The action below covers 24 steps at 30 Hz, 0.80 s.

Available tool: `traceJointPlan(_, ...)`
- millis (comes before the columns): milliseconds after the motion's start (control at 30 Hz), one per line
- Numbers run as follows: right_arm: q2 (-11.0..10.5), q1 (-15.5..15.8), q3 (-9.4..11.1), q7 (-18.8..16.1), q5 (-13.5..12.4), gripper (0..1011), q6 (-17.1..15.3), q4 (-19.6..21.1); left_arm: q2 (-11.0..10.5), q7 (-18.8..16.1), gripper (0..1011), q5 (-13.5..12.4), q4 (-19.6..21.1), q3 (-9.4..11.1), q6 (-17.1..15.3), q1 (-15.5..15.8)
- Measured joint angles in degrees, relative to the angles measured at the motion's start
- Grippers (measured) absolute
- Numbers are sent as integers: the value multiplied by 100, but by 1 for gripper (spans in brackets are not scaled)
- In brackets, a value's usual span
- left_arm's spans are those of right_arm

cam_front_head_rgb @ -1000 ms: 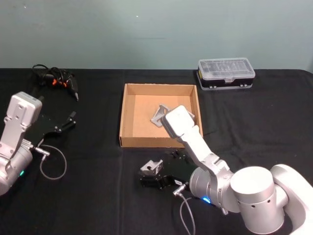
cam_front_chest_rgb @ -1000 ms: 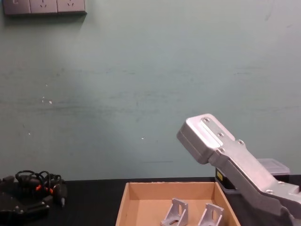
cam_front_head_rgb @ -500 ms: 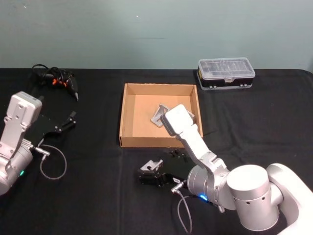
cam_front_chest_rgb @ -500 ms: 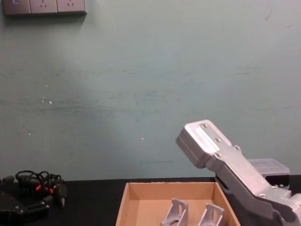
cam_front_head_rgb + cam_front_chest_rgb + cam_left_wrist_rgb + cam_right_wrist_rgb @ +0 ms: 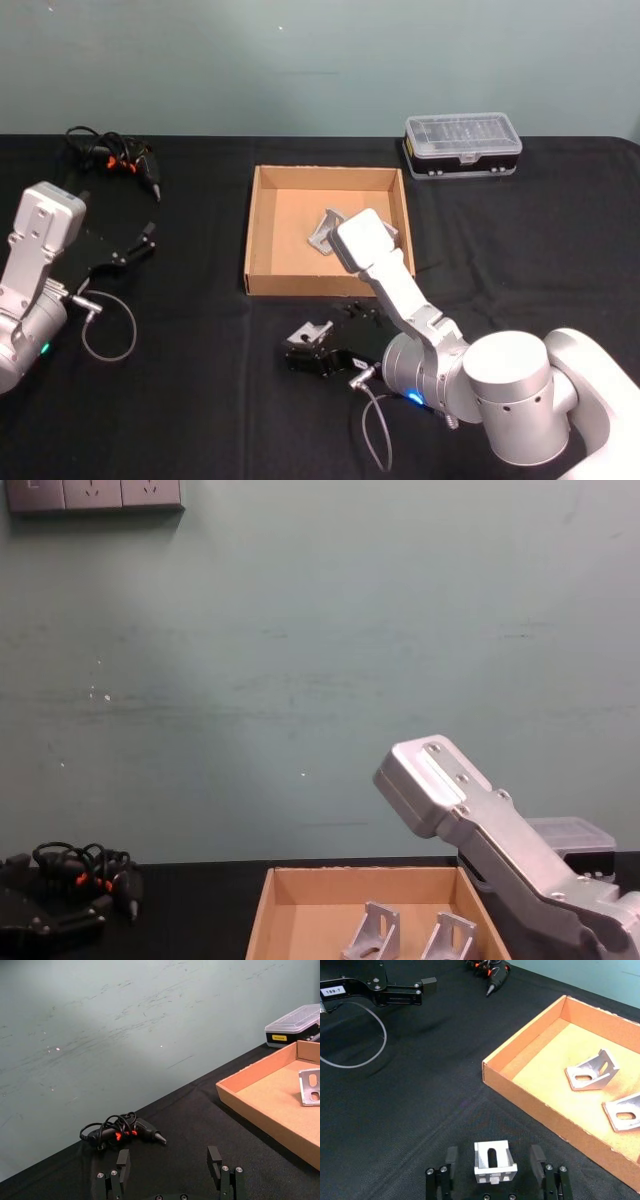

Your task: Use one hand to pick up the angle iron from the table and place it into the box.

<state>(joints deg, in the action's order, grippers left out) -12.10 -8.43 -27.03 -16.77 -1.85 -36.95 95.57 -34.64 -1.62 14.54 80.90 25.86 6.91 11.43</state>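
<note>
One bracket [image 5: 310, 334] sits on the counter [image 5: 200, 400] within the wide-spread right tool [image 5: 493, 1156]. Two more brackets [image 5: 590, 1072] lie in the box [image 5: 320, 286]; the left tool [image 5: 168, 1160], also wide, is far left.

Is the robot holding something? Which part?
Nothing yet. The right tool sits open around the angle iron on the table, not touching it. The left tool is open, empty.

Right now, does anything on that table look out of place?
Nothing spilled or broken. One angle iron lies on the table outside the box, between the open jaws of the right gripper; the left gripper sits parked at the left.
</note>
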Motion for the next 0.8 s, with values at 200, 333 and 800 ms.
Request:
traceJointPlan(200,-3,2,-3,3,-1,789,-4,9,0,0,1011,1,0,0,0,0)
traceJointPlan(333,-4,4,-6,5,-1,681,-6,11,0,0,1011,0,0,0,0,0)
traceJointPlan(800,-10,7,-7,16,-5,450,-9,19,0,0,1011,0,0,0,0,0)
